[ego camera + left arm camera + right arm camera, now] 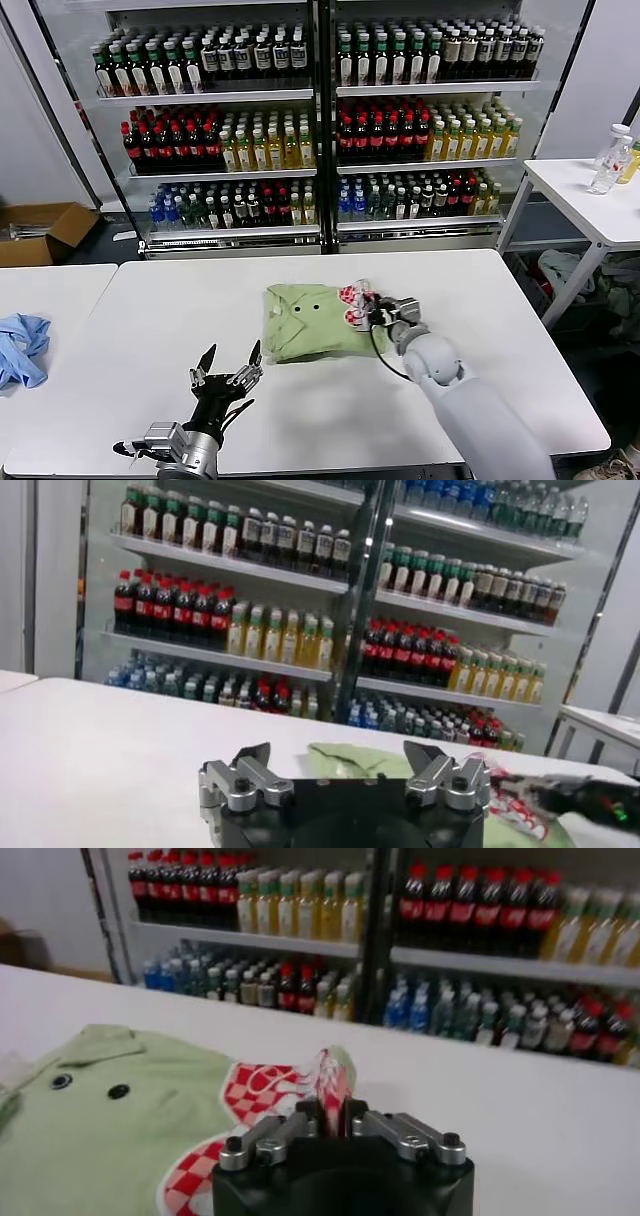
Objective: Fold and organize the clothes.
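Observation:
The light green shirt (310, 320) lies folded in the middle of the white table (150, 330), collar and two dark buttons up, its red-and-white checked patch (354, 303) at its right edge. My right gripper (377, 312) is at that right edge, shut on a pinched fold of the patch, which stands up between its fingers in the right wrist view (331, 1093). The shirt body (110, 1118) lies flat beside it. My left gripper (229, 362) is open and empty above the table's front, short of the shirt; the shirt shows beyond it in the left wrist view (350, 760).
A smaller light blue garment (22, 345) lies on the separate table at the left. A glass-fronted cooler of bottles (320, 110) stands behind the table. A side table with bottles (610, 160) is at the right; a cardboard box (40, 230) sits on the floor at left.

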